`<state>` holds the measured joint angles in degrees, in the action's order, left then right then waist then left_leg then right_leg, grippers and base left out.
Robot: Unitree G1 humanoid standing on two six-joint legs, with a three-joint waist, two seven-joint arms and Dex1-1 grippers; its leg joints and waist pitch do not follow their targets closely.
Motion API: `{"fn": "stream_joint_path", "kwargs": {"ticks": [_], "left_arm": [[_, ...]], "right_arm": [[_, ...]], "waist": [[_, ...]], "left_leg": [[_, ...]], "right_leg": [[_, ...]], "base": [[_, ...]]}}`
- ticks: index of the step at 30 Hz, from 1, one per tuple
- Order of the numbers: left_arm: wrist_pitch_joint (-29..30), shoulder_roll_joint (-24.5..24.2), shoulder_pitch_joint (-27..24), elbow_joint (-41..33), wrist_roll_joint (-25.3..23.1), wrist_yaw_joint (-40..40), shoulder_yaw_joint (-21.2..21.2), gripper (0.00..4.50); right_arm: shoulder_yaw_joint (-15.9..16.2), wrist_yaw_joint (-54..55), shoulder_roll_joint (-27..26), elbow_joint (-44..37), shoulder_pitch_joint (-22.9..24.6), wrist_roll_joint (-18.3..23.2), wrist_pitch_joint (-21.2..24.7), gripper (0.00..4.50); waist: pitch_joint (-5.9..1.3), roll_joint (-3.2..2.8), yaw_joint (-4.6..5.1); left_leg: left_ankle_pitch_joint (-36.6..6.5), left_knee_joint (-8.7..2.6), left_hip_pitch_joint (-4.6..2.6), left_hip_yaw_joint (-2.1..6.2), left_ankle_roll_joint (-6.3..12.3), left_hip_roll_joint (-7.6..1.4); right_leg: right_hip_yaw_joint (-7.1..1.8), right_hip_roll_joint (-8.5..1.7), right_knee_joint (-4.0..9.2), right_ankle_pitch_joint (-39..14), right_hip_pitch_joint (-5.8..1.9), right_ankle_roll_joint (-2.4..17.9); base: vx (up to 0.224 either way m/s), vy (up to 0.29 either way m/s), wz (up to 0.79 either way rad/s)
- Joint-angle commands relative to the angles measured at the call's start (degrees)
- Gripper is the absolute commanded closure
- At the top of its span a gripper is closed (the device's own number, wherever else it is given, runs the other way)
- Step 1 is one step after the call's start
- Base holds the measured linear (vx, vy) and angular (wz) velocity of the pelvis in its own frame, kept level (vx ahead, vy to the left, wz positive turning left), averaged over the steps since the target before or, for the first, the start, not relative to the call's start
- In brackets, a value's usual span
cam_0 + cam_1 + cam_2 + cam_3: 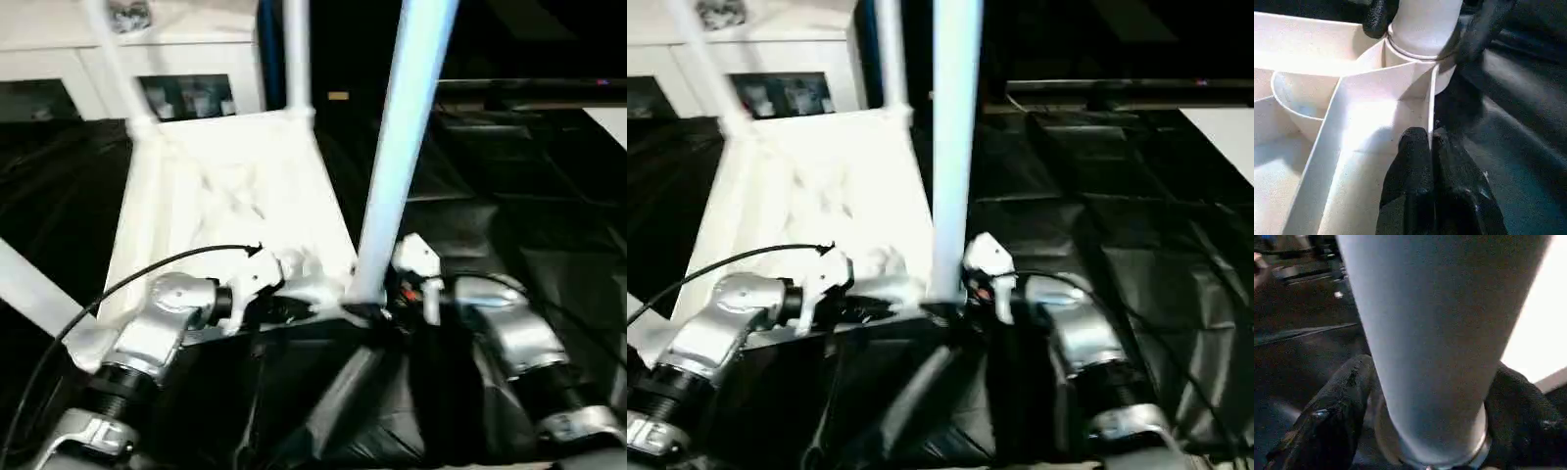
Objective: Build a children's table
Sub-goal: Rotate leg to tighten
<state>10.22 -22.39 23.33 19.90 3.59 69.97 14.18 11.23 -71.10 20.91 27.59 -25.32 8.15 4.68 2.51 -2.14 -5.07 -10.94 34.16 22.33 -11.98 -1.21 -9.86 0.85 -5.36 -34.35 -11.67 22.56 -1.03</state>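
The white tabletop (225,196) lies upside down, its ribbed underside up. Two white legs (297,54) stand in its far corner sockets. A third leg (402,147) stands upright in the near right socket (1415,54). My right gripper (1432,382) is open, one black finger (1337,406) on each side of that leg's base, close against it. My left gripper (1430,139) is shut on the tabletop's thin side wall just beside that socket. Another white tube (29,284) slants off the near left corner.
Black sheeting (549,245) covers the surface under and around the tabletop. A white cabinet (59,59) with dark glass doors stands at the back left. A black cable (147,269) loops over my left forearm.
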Motion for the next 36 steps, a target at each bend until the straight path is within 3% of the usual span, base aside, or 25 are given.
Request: {"fn": "stream_joint_path", "kwargs": {"ticks": [1,10,17,19,20,21,22,23,24,25,27,28,29,31,32,34,35,36], "left_arm": [[0.56,0.54,0.08,-1.03,2.04,0.5,0.52,4.5],[1.23,-0.02,-0.22,-1.42,2.51,2.08,0.56,4.5],[1.21,-0.31,-0.99,-1.55,2.58,1.98,0.5,4.5],[1.12,0.25,-1.24,-1.78,2.32,0.96,0.43,4.5],[0.93,0.52,-1.31,-1.77,2.09,0.4,0.44,4.5],[0.49,1.5,-1.27,-1.47,1.51,-1.52,0.37,4.5],[0.32,2.57,-1.11,-1.0,0.77,-3.73,0.31,4.5],[0.07,3.61,-0.94,-0.55,-0.02,-5.84,0.35,4.5],[-0.13,4.72,-0.72,-0.07,-0.94,-8.24,0.4,4.5],[-0.2,5.57,-0.52,0.32,-1.65,-10.09,0.41,4.5],[-0.04,7.16,-0.07,0.88,-2.3,-12.66,0.34,4.5],[0.48,10.25,1.09,2.04,-3.17,-17.46,-0.02,4.5],[0.48,10.25,1.09,2.04,-3.17,-17.46,-0.02,4.5],[1.15,15.01,2.98,3.54,-4.05,-23.56,-0.21,4.5],[1.3,16.35,3.43,3.88,-4.49,-25.41,-0.17,4.5],[1.43,17.34,3.69,4.05,-4.9,-26.75,-0.14,4.5],[1.75,18.39,3.76,3.94,-5.41,-27.83,-0.09,4.5],[1.69,18.64,3.68,3.7,-5.58,-27.75,0.16,4.5]], "right_arm": [[2.13,-3.57,-0.12,-1.03,0.31,0.87,0.36,1.34],[2.35,-5.96,-0.1,-1.63,0.24,2.26,1.38,2.0],[3.4,-7.05,-0.64,-3.89,2.29,3.26,3.03,2.06],[3.34,-5.62,-1.57,-5.21,3.61,3.64,3.63,2.07],[3.22,-4.8,-2.04,-5.77,4.16,3.81,3.8,2.07],[2.91,-2.32,-3.06,-5.95,4.78,3.4,3.95,2.07],[2.41,1.08,-4.37,-5.22,5.07,2.4,3.04,2.07],[1.8,4.36,-5.7,-4.23,5.2,1.52,2.01,2.07],[1.2,7.36,-6.97,-3.26,5.25,0.81,1.33,2.07],[0.73,9.68,-7.92,-2.55,5.22,0.26,1.08,2.07],[-0.33,14.87,-9.76,-0.99,4.69,-0.85,1.06,2.08],[-2.56,23.27,-13.4,1.47,3.7,-1.52,1.63,2.09],[-2.56,23.27,-13.4,1.47,3.7,-1.52,1.63,2.09],[-5.2,35.25,-18.73,5.25,1.46,-2.37,1.89,2.09],[-6.06,39.97,-20.5,6.65,0.36,-2.95,2.05,2.1],[-6.84,43.97,-21.97,7.77,-0.6,-3.52,2.13,2.1],[-7.9,49.14,-23.9,9.14,-1.84,-4.4,1.78,2.1],[-8.2,50.75,-24.59,9.68,-2.39,-4.66,1.43,2.1]], "waist": [[-3.51,1.18,0.02],[-3.5,1.27,-0.15],[-3.38,1.4,-0.16],[-3.36,0.97,-0.11],[-3.32,1.04,-0.09],[-3.29,0.76,-0.14],[-3.27,1.0,-0.01],[-3.28,0.66,-0.05],[-3.0,0.79,0.3],[-2.78,1.02,0.66],[-2.62,1.15,0.87],[-2.52,1.14,1.3],[-2.52,1.14,1.3],[-2.47,1.13,2.15],[-2.55,0.73,2.22],[-2.58,0.87,2.41],[-2.53,0.26,2.61],[-2.58,0.41,2.8]], "left_leg": [[-7.04,-3.96,-1.54,1.25,5.44,-3.45],[-7.35,-3.82,-1.46,1.25,5.22,-3.41],[-8.63,-3.97,-1.44,1.36,4.25,-3.47],[-9.01,-4.03,-1.46,1.4,3.9,-3.43],[-9.62,-4.07,-1.52,1.38,3.63,-3.42],[-9.99,-4.16,-1.51,1.44,3.4,-3.43],[-10.68,-4.24,-1.49,1.47,2.97,-3.39],[-11.09,-4.35,-1.52,1.55,2.62,-3.4],[-12.96,-4.57,-1.51,1.53,1.72,-3.37],[-16.37,-4.95,-1.69,1.79,-0.13,-3.27],[-18.02,-5.13,-1.71,2.0,-0.98,-3.23],[-19.68,-5.23,-1.89,2.09,-1.75,-3.12],[-19.68,-5.23,-1.89,2.09,-1.75,-3.12],[-21.08,-5.44,-1.83,2.53,-3.13,-2.94],[-21.42,-5.46,-1.91,2.58,-3.33,-2.89],[-21.99,-5.48,-1.86,2.65,-3.26,-2.83],[-22.7,-5.55,-1.91,2.56,-3.34,-2.82],[-23.0,-5.54,-1.84,2.6,-3.42,-2.73]], "right_leg": [[-1.07,-2.67,2.57,-1.8,-1.7,16.38],[-1.09,-2.67,2.52,-3.33,-1.57,16.26],[-1.16,-2.7,2.65,-5.48,-1.5,15.4],[-1.17,-2.66,2.69,-5.75,-1.44,15.36],[-1.21,-2.65,2.81,-6.23,-1.41,15.24],[-1.26,-2.7,2.89,-6.58,-1.41,15.15],[-1.25,-2.7,2.96,-7.26,-1.46,14.95],[-1.27,-2.72,2.99,-7.79,-1.4,14.8],[-1.4,-2.76,3.4,-9.71,-1.19,14.52],[-1.38,-2.96,3.93,-15.55,-1.28,13.18],[-1.45,-3.11,4.3,-19.31,-1.23,11.96],[-1.59,-3.16,4.77,-23.42,-0.83,10.4],[-1.59,-3.16,4.77,-23.42,-0.83,10.4],[-1.37,-3.2,5.07,-27.58,-0.75,8.72],[-1.36,-3.18,5.27,-28.08,-0.6,8.06],[-1.3,-3.1,5.46,-28.15,-0.49,7.61],[-1.36,-2.99,5.66,-27.28,-0.17,7.73],[-1.29,-2.89,5.55,-26.79,-0.21,7.85]], "base": [[0.0,0.0,0.0],[0.0,0.0,0.0],[0.0,0.0,0.0],[0.0,0.0,0.0],[0.0,0.0,0.0],[0.0,0.0,0.0],[0.0,0.0,0.0],[0.0,0.0,0.0],[0.0,0.0,0.0],[0.0,0.0,0.0],[0.0,0.0,0.0],[0.0,0.0,0.0],[0.0,0.0,0.0],[-0.026,-0.002,-0.03],[0.0,0.0,0.0],[-0.031,0.003,-0.05],[0.0,0.0,0.0],[0.0,0.0,0.0]]}}
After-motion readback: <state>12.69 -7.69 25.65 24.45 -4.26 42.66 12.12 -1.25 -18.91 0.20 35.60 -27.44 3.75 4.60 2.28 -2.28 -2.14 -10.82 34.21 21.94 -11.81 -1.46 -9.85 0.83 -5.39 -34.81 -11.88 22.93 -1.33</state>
